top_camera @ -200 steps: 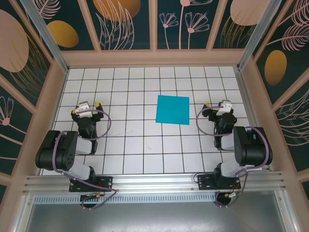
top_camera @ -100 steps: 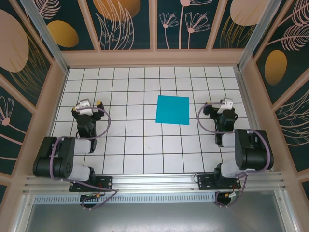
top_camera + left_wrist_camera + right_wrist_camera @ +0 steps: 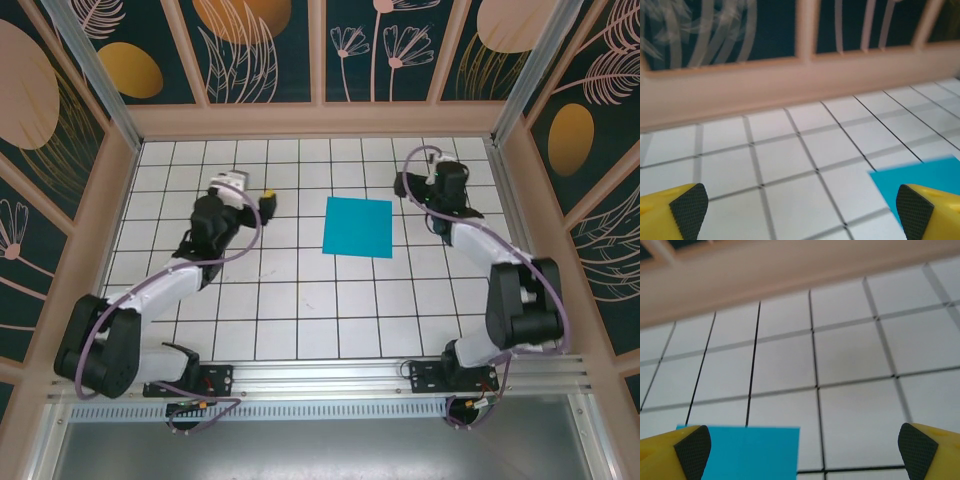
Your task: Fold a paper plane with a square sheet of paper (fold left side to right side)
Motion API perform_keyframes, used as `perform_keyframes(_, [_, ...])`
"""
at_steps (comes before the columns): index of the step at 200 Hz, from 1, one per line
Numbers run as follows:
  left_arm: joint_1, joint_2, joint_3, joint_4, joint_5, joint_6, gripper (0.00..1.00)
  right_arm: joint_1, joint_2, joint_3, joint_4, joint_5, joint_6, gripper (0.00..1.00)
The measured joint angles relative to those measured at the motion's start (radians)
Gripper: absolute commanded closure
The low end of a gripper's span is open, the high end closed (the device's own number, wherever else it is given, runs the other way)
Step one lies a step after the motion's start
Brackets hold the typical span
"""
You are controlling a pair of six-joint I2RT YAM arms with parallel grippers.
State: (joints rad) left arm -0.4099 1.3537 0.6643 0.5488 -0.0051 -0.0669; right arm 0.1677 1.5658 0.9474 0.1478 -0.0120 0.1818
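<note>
The sheet (image 3: 357, 227) lay flat mid-table (image 3: 300, 300) between the left gripper (image 3: 800, 207) and right gripper (image 3: 805, 447), both spread wide and empty; judged light, limp, slippery, best pinched at its left edge.

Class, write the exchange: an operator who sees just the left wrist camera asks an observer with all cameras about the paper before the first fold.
Operator: I see one corner of something teal. Is it folded yet?
Observer: No. The thin teal-cyan square sheet of paper lies flat and unfolded on the white grid table.
Operator: Where is the other gripper?
Observer: The right gripper is open near the sheet's far right corner, holding nothing.
</note>
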Motion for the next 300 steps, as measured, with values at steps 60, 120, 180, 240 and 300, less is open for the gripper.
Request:
perform_keyframes(60, [-0.241,0.34,0.29,-0.219,0.081,0.061,0.01,0.072,0.37,0.276,-0.244,-0.032,0.071,0.01])
perform_keyframes(120, [-0.305,0.563,0.451,-0.327,0.139,0.066,0.01,0.106,0.443,0.344,-0.314,-0.039,0.09,0.01])
perform_keyframes(180, [-0.323,0.654,0.498,-0.402,0.186,0.063,0.02,0.118,0.447,0.348,-0.327,-0.04,0.09,0.01])
perform_keyframes(240, [-0.333,0.672,0.499,-0.441,0.211,0.063,0.01,0.122,0.447,0.349,-0.335,-0.043,0.084,0.06])
perform_keyframes(300, [-0.333,0.679,0.506,-0.44,0.215,0.063,0.01,0.122,0.447,0.349,-0.347,-0.073,0.062,0.15])
